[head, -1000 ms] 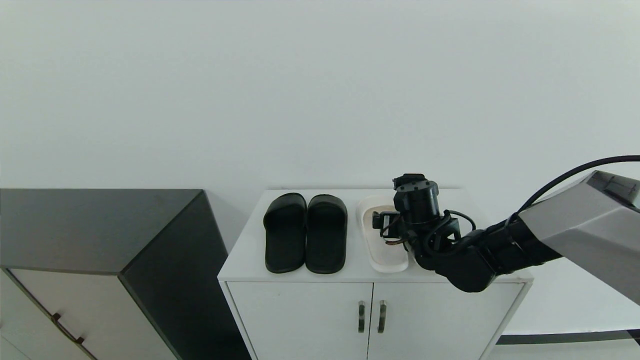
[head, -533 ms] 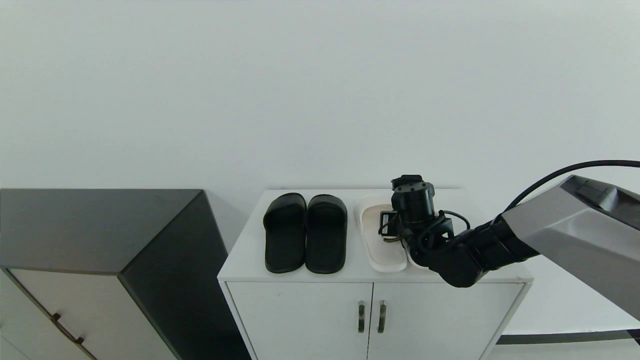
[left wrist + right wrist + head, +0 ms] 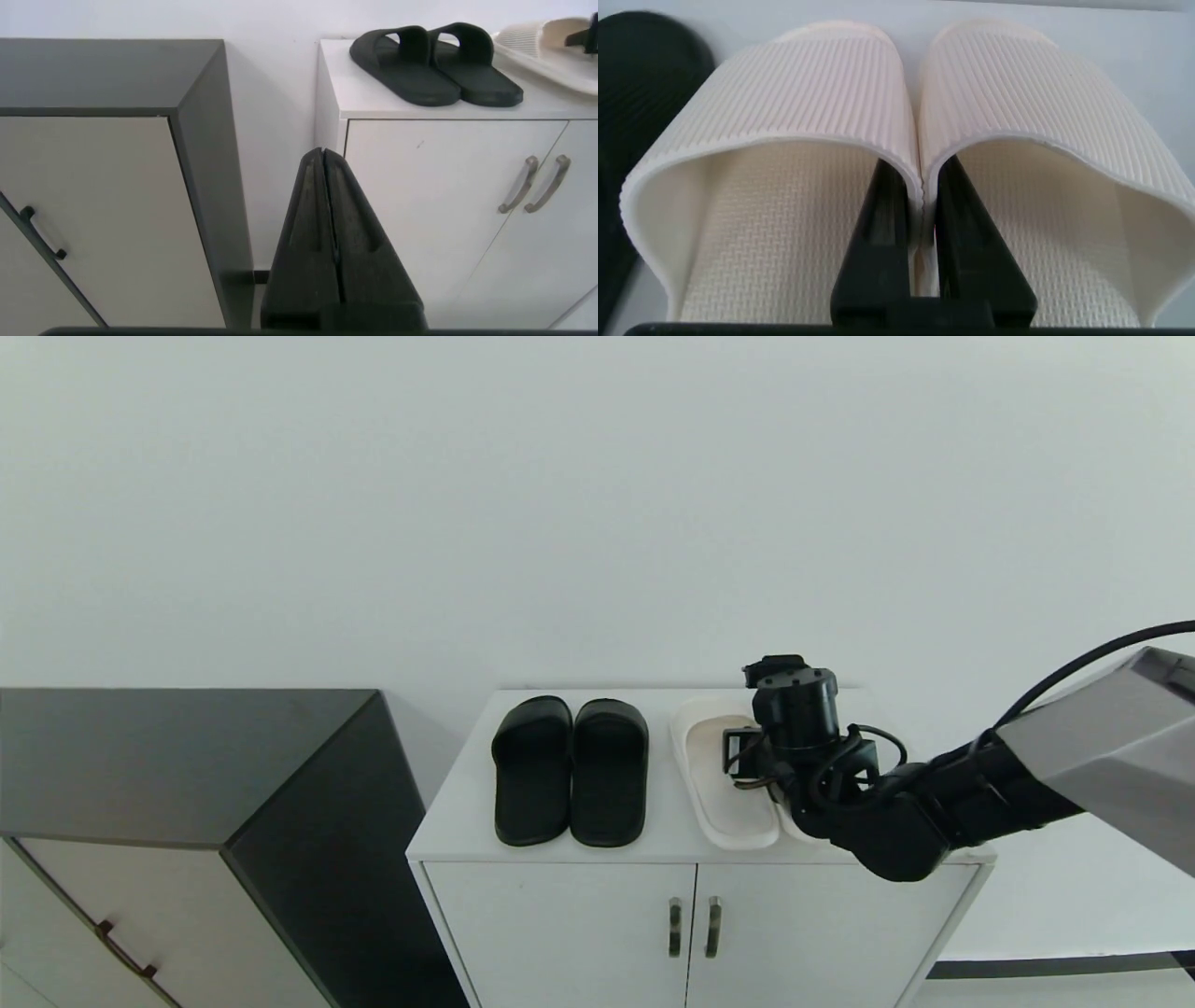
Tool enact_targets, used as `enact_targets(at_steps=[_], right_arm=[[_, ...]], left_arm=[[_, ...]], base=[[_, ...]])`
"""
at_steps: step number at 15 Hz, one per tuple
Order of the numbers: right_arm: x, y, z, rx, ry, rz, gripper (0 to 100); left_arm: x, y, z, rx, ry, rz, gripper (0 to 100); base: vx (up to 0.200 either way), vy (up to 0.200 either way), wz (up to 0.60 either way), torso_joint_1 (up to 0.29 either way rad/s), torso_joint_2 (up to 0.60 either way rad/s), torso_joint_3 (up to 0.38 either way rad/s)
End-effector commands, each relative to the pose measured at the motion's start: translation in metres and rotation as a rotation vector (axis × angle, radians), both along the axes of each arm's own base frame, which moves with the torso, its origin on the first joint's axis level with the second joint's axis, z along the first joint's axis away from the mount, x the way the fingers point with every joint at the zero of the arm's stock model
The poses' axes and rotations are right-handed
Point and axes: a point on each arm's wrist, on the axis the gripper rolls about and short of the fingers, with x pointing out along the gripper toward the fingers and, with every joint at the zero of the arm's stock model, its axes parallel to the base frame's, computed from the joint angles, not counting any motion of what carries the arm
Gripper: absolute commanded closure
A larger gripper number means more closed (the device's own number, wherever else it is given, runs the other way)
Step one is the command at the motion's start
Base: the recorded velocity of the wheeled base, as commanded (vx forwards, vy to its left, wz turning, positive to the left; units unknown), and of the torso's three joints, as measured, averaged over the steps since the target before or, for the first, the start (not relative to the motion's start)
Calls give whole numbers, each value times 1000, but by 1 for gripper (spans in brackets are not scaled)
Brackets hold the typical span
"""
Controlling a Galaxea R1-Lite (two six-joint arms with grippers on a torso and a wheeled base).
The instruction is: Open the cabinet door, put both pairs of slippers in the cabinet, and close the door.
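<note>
On top of the cabinet [image 3: 457, 821], at its right end, the white slippers [image 3: 724, 793] lie side by side. Their long way runs from the front edge to the wall, with the toes at the far end. The right gripper [image 3: 920, 201] comes in from the heel side. One finger sits under each strap, and the two fingers squeeze the inner strap sides together. That way the gripper is clamped on both white slippers at once. The black slippers [image 3: 569, 770] lie just to that gripper's left, turned the same way. Below, both doors [image 3: 579, 933] are shut, with the handles [image 3: 674, 927] close together in the middle. The left gripper [image 3: 322, 163] hangs low in front of the cabinet's left corner, fingers pressed together and holding nothing. I think a door has to open before the white pair can go in. The left arm is the free one for that job.
</note>
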Motion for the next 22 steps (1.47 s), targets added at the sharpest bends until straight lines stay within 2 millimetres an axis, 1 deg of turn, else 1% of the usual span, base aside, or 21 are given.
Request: enact_targets(at_steps=[1, 2, 4, 5, 6, 7, 8, 9, 11, 14, 22], right_arm=[[-51, -15, 35, 15, -23, 90, 100], [-80, -23, 44, 30, -17, 176, 100], [-130, -35, 54, 47, -8, 320, 100], [-162, -45, 56, 31, -11, 420, 100], [-178, -53, 57, 13, -19, 466, 100], [-187, -62, 53, 18, -7, 506, 100], [-192, -68, 50, 29, 13, 571, 100], [-193, -71, 50, 34, 15, 590, 100], [-194, -71, 51, 38, 16, 602, 100], [-193, -70, 44, 34, 46, 622, 100], [-193, -73, 40, 32, 56, 628, 100]], left_arm=[[0, 0, 0, 0, 1, 1, 100], [0, 0, 0, 0, 1, 1, 100], [0, 0, 0, 0, 1, 1, 100], [0, 0, 0, 0, 1, 1, 100], [0, 0, 0, 0, 1, 1, 100], [0, 0, 0, 2, 1, 1, 100], [0, 0, 0, 0, 1, 1, 100], [0, 0, 0, 0, 1, 1, 100], [0, 0, 0, 0, 1, 4, 100], [0, 0, 0, 2, 1, 1, 100], [0, 0, 0, 2, 1, 1, 100]], base=[[0, 0, 0, 0, 0, 0], [0, 0, 0, 0, 0, 0], [0, 0, 0, 0, 0, 0], [0, 0, 0, 0, 0, 0], [0, 0, 0, 0, 0, 0], [0, 0, 0, 0, 0, 0], [0, 0, 0, 0, 0, 0], [0, 0, 0, 0, 0, 0], [0, 0, 0, 0, 0, 0], [0, 0, 0, 0, 0, 0], [-200, 0, 0, -1, 2, 1]])
